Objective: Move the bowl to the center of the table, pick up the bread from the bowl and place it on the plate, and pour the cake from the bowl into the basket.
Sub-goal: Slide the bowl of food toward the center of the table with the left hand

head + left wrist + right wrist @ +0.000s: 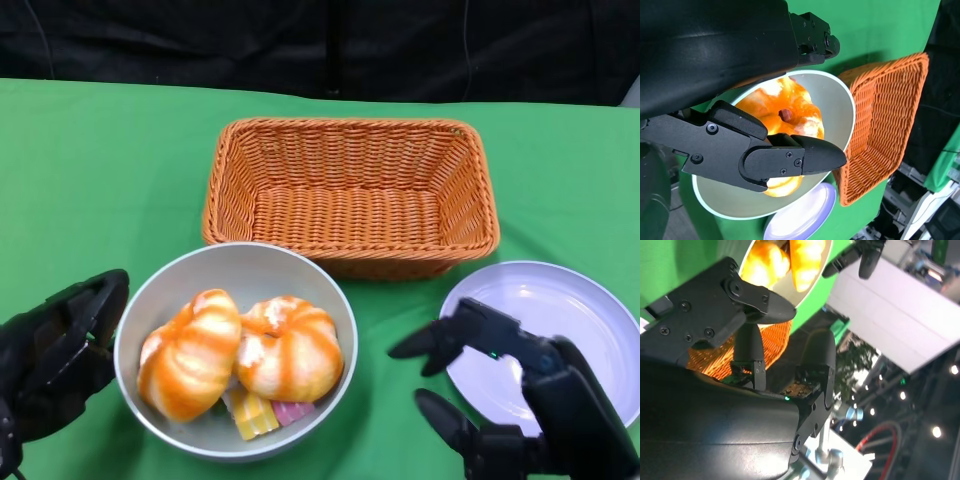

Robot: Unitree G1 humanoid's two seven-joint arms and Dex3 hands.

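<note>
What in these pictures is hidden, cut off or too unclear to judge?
- Cake: in the head view the two breads cover most of it; its full shape is unknown.
- Plate: in the head view the right hand covers its near part.
- Left hand: cut off by the head view's edge.
- Bowl: in the left wrist view the fingers hide its middle.

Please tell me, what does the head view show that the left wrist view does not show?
Only the head view shows the right hand, open above the plate, and the small cake pieces under the bread. Only the left wrist view shows the left hand close up, its fingers spread beside the bowl. Both show bowl, bread, basket and plate.
</note>
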